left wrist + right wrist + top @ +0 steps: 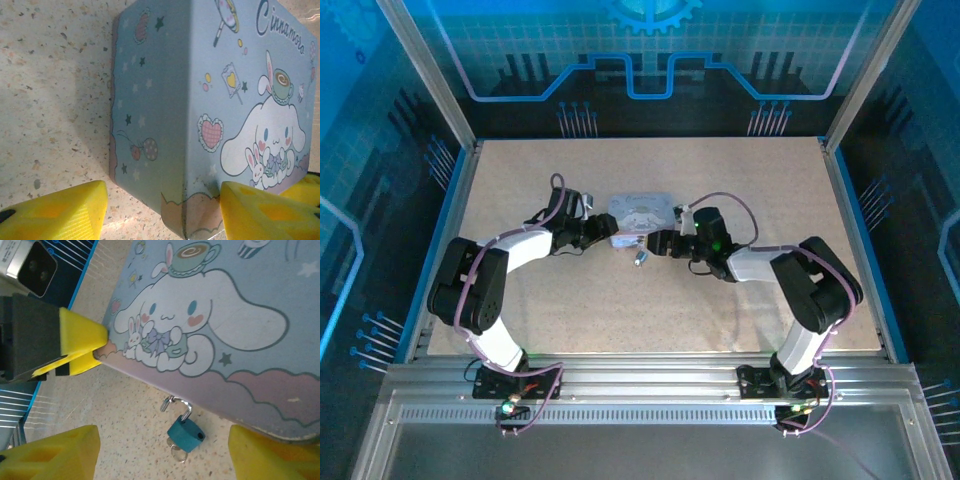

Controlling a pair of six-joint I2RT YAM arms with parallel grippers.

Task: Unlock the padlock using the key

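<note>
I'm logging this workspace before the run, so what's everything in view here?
tin: one, pale blue with a cartoon print, mid-table.
padlock: one, teal body with a silvery shackle, on the table by the tin's edge.
key: one, silvery, at the padlock's underside, mostly hidden.
table: one, speckled beige, blue rim.
left gripper: one, yellow fingers, open around a corner of the tin.
right gripper: one, yellow fingers, open, facing the padlock.
</note>
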